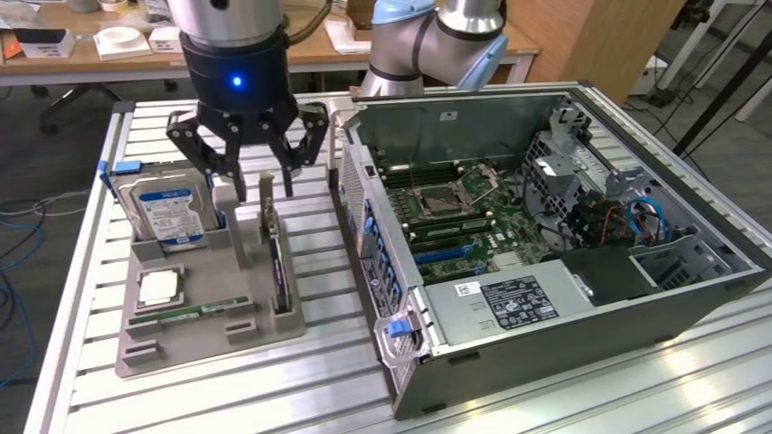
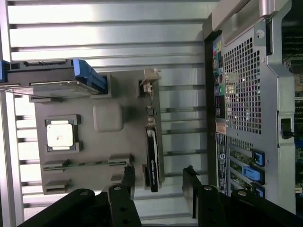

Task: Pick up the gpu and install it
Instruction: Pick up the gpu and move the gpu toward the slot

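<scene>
The gpu [image 1: 277,264] stands on its edge in a slot of the grey holder tray [image 1: 199,262], black cooler facing the exterior view's right, with its silver bracket at the far end. My gripper [image 1: 263,190] hangs just above the card's far end, open, nothing between its fingers. In the wrist view the gpu [image 2: 152,153] lies lengthwise between the two black fingertips, and my gripper [image 2: 159,174] straddles its line without touching it. The open computer case [image 1: 543,226] lies on the exterior view's right, motherboard exposed.
In the tray a silver hard drive [image 1: 163,208] with a blue-white label stands at the back, a CPU [image 1: 159,287] lies flat and a narrow green memory stick [image 1: 191,312] sits near the front. The case's rear panel [image 2: 246,94] runs close beside the tray. Slatted aluminium table [image 1: 302,380] underneath.
</scene>
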Robot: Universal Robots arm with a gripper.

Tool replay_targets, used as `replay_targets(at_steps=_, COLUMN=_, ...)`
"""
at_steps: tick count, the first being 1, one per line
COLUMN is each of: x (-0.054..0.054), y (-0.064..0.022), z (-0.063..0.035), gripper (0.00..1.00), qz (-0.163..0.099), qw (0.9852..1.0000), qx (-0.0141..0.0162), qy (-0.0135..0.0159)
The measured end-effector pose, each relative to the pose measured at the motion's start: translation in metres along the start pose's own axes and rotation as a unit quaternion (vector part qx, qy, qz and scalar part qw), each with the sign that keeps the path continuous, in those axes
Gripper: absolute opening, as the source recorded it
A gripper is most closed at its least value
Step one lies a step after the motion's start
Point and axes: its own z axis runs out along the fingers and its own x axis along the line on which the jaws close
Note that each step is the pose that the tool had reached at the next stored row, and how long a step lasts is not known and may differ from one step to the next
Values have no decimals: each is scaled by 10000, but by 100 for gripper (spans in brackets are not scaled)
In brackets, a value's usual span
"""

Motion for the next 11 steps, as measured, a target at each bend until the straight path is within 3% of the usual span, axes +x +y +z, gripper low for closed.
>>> replay_targets(at_steps=11, x=-37, y=-141, z=138, gripper=53, qz=0, qw=10000, qx=1, qy=1)
